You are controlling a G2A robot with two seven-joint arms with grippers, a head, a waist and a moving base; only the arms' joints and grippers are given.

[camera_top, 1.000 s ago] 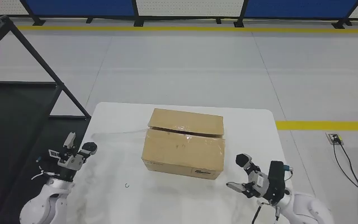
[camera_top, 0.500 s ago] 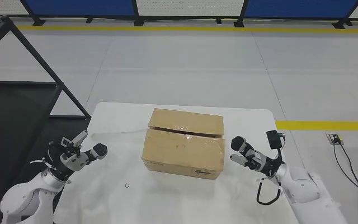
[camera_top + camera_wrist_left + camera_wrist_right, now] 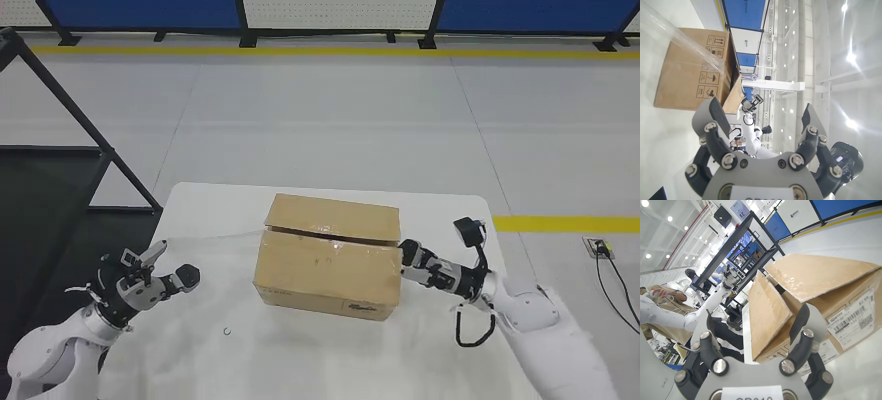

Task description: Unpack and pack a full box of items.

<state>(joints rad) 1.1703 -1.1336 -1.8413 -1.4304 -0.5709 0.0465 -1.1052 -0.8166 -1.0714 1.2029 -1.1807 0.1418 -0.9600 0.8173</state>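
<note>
White table (image 3: 205, 215) w/ barcode-labelled box (image 3: 330, 258); L gripper (image 3: 174, 261) & R gripper (image 3: 409, 256) both spread.

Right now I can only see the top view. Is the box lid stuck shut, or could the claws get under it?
Observer: Not stuck. In the right wrist view, the box has its two top flaps parted, with a dark gap between them.
Operator: Is the right claw open?
Observer: Yes. The right gripper is open, close to the side with the barcode label. I can't tell if it touches.
Operator: And the other claw?
Observer: The left gripper is open too, apart from the box, facing a side printed with handling symbols.
</note>
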